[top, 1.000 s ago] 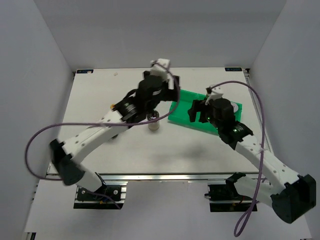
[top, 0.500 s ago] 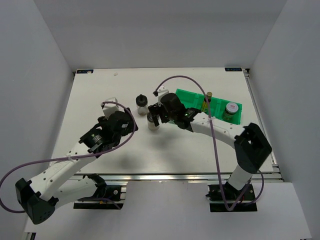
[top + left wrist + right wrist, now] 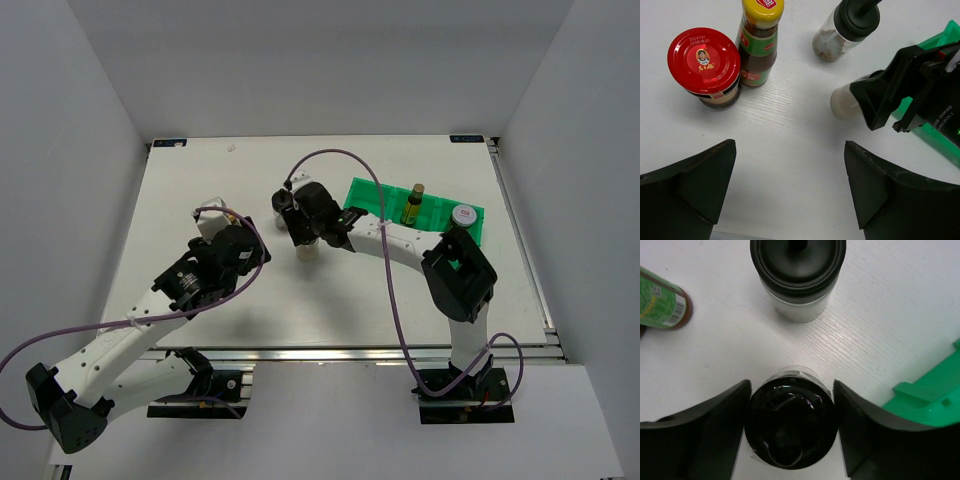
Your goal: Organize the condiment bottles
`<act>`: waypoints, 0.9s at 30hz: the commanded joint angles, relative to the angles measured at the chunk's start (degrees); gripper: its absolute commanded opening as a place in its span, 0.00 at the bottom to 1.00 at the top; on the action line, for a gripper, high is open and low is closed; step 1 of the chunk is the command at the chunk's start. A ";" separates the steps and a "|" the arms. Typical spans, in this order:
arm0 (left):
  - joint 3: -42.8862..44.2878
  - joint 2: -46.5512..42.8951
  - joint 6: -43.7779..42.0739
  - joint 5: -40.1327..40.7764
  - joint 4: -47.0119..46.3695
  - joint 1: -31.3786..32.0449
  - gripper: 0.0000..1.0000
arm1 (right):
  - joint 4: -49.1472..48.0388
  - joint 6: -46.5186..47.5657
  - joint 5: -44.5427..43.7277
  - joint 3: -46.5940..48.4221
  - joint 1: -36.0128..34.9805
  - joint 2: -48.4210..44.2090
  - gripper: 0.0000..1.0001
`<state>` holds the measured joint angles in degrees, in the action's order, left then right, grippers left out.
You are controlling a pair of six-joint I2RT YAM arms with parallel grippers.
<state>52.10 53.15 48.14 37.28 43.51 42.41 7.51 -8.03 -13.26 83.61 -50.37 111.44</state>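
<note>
Right wrist view: my right gripper (image 3: 791, 390) brackets a black-capped bottle (image 3: 790, 435) on the table (image 3: 880, 315), and I cannot tell if it grips. My left gripper (image 3: 790, 150) gapes idle. A slim bottle (image 3: 412, 203) and white-lidded jar (image 3: 462, 215) sit in the green bin (image 3: 375, 195); four stand outside.

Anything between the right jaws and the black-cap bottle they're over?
Nothing visible. The black-capped bottle sits directly between the jaws of the right gripper. The second black-capped bottle stands beyond, apart. Whether the jaws touch it is unclear.
</note>
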 commanded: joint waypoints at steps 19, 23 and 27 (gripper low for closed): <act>-0.68 0.29 -1.47 -0.36 -1.84 -0.14 0.98 | 3.39 -1.55 -11.97 -0.03 8.70 -15.02 0.36; -0.33 1.08 -2.43 -0.54 -2.37 -0.14 0.98 | 2.95 -1.37 -9.86 -0.12 14.15 -14.85 0.35; 0.20 2.05 -3.93 -1.50 -3.25 -0.14 0.98 | 2.07 -0.94 -8.46 1.02 18.45 -11.96 0.34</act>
<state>52.05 54.94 46.00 36.62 41.63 42.41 12.62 -9.87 -22.31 81.23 -32.99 98.83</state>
